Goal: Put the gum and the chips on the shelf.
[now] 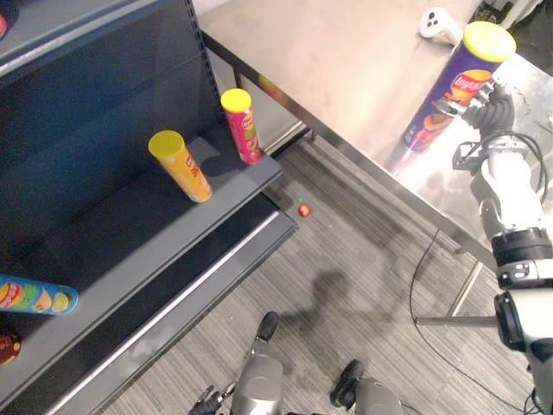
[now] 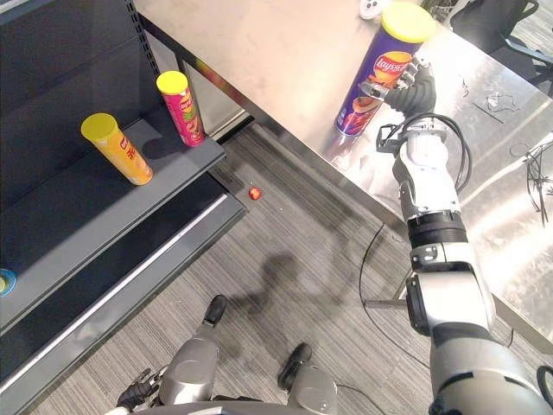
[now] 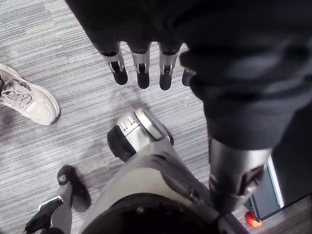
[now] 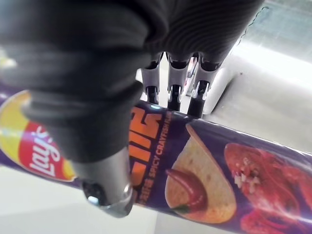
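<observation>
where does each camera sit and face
Left eye view: head, looking down at shelf, steel table, purple chips can; right arm shows.
Right eye view: same, shifted sideways; right hand shows.
Left wrist view: along left hand, facing carpet, a person's shoe.
Right wrist view: along right hand; shares the gripped can with both eyes.

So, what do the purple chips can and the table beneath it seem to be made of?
The purple chips can looks like glossy printed cardboard, from its sheen; its yellow lid is probably plastic. The table seems brushed metal, likely steel: grey, with blurred reflections and glare.
</observation>
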You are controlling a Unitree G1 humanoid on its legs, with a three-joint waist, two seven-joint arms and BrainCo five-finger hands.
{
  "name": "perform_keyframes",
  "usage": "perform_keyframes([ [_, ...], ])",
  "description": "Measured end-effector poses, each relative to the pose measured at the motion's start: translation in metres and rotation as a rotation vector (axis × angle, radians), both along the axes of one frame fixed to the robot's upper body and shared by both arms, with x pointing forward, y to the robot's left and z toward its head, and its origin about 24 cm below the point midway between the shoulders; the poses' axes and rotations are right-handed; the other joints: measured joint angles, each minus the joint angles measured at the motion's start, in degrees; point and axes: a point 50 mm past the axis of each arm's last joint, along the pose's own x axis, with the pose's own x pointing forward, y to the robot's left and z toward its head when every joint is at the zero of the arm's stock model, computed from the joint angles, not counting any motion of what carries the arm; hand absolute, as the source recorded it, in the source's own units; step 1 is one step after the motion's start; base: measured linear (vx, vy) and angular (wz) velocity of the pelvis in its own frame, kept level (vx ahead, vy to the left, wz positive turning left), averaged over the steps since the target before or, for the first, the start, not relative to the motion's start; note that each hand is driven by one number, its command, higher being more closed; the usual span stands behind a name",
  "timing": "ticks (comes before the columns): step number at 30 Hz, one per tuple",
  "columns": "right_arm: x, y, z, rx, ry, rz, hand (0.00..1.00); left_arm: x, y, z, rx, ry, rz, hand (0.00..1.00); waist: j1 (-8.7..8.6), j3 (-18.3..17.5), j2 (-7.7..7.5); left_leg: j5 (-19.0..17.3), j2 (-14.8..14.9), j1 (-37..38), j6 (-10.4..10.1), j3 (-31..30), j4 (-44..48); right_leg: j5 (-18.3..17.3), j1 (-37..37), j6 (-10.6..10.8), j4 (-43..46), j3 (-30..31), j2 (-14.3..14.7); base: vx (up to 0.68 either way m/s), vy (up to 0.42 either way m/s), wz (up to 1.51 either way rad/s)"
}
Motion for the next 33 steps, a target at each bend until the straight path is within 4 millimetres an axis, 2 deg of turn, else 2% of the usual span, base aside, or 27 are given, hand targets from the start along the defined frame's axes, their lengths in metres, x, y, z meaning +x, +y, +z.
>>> perform_keyframes([
  [4, -0.016, 0.022, 0.016, -0.05, -0.105, 0.118, 1.0, -0.001, 0.002, 0.0, 0.006, 0.014, 0.004, 0.0, -1.15, -0.21, -0.33, -0.21, 1.26, 0.84, -0.16, 2.37, -0.43, 0.83, 0.0, -0.4, -1.31, 1.86, 1.43, -0.03, -0.029, -0.25],
  [7, -0.027, 0.03, 0.014, -0.087, -0.134, 0.186, 1.0, -0.004, 0.007, 0.0, 0.021, 0.023, 0.023, 0.0, -1.87, -1.38, -1.46, -0.43, 2.39, 1.13, -0.26, 4.04, -0.43, 1.86, 0.0, -0.61, -3.04, 3.16, 2.8, -0.02, -0.037, -0.31],
  [10, -0.036, 0.038, -0.001, -0.089, -0.117, 0.269, 1.0, -0.011, 0.011, -0.002, 0.034, 0.051, 0.051, 0.0, -3.87, -3.8, -2.97, -0.62, 3.26, 1.14, -0.54, 5.03, -0.43, 2.72, -0.01, -0.77, -4.61, 3.93, 3.89, 0.0, -0.033, -0.18],
  [11, -0.039, 0.041, -0.005, -0.097, -0.11, 0.295, 1.0, -0.012, 0.012, -0.002, 0.036, 0.061, 0.055, 0.0, -4.11, -4.55, -3.03, -0.7, 3.37, 1.15, -0.65, 5.28, -0.43, 2.88, -0.02, -0.82, -4.87, 4.08, 4.02, 0.02, -0.018, -0.19],
  [17, -0.059, 0.057, -0.031, -0.126, -0.052, 0.464, 1.0, -0.016, 0.011, -0.004, 0.039, 0.08, 0.068, 0.0, -4.55, -8.52, -2.95, -0.97, 3.74, 1.53, -0.99, 6.34, -0.42, 3.66, 0.25, -0.68, -6.55, 5.1, 4.64, 0.01, -0.01, -0.1],
  [23, -0.078, 0.081, -0.055, -0.152, 0.009, 0.632, 1.0, -0.026, 0.011, -0.007, 0.037, 0.116, 0.089, 0.0, -5.86, -11.17, -2.97, -1.51, 3.71, 2.08, -0.6, 7.43, -0.43, 4.54, 0.87, -0.41, -8.14, 5.79, 4.74, 0.0, 0.003, -0.08],
  [26, -0.084, 0.084, -0.072, -0.126, 0.074, 0.667, 1.0, -0.027, 0.011, -0.007, 0.04, 0.119, 0.092, 0.0, -6.08, -12.07, -3.02, -1.52, 3.61, 2.73, -0.68, 8.01, -0.42, 4.75, 1.26, -0.24, -8.42, 6.48, 4.7, 0.0, 0.005, -0.08],
  [33, -0.095, 0.091, -0.091, -0.085, 0.127, 0.72, 1.0, -0.036, 0.01, -0.01, 0.044, 0.169, 0.114, 0.0, -7.27, -13.87, -2.31, -2.41, 3.66, 3.6, -0.71, 8.8, -0.39, 4.63, 1.85, -0.3, -8.09, 6.9, 4.61, -0.01, -0.002, -0.06],
])
